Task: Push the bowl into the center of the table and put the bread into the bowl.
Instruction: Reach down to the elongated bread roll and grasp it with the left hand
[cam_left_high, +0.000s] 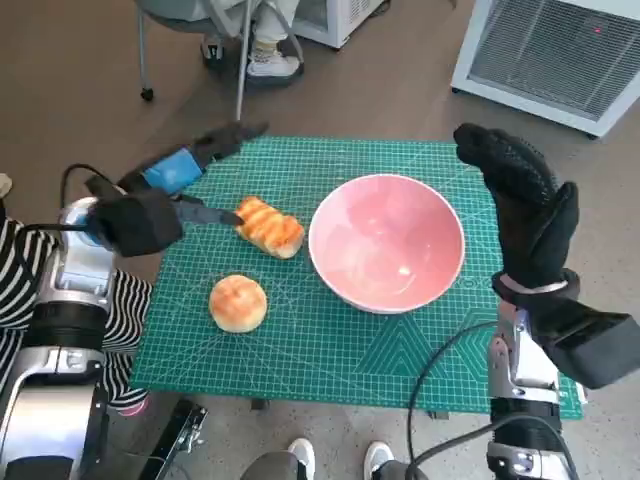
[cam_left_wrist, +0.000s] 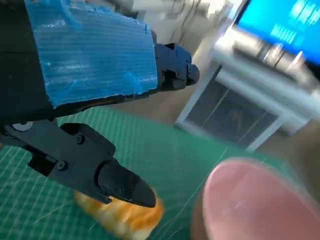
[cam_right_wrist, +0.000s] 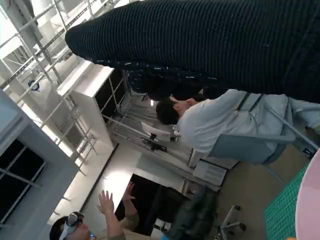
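Here, a pink bowl sits on a green cutting mat that covers the small table, a little toward the robot's right of the mat's middle. Just beside the bowl's rim, on the robot's left, lies an elongated, striped golden bread, close to the rim though contact cannot be judged. A second, round bun rests nearer the robot, apart from both.

The left hand, its back wrapped in blue tape, reaches in from the mat's left edge with fingers spread and nothing in its grasp; 1 black fingertip hovers above the end of the striped bread. It does not press the crust. In the left wrist view the bread shows under that fingertip, with the bowl blurred close by.

The right hand, in its black knitted glove, is raised flat and released beside the bowl's far-right rim, holding nothing.

Past the table stand a white slatted unit and a chair leg with a seated person's foot. The right wrist view shows the glove across the top, a person in a pale shirt on a chair, and another person with hands raised.
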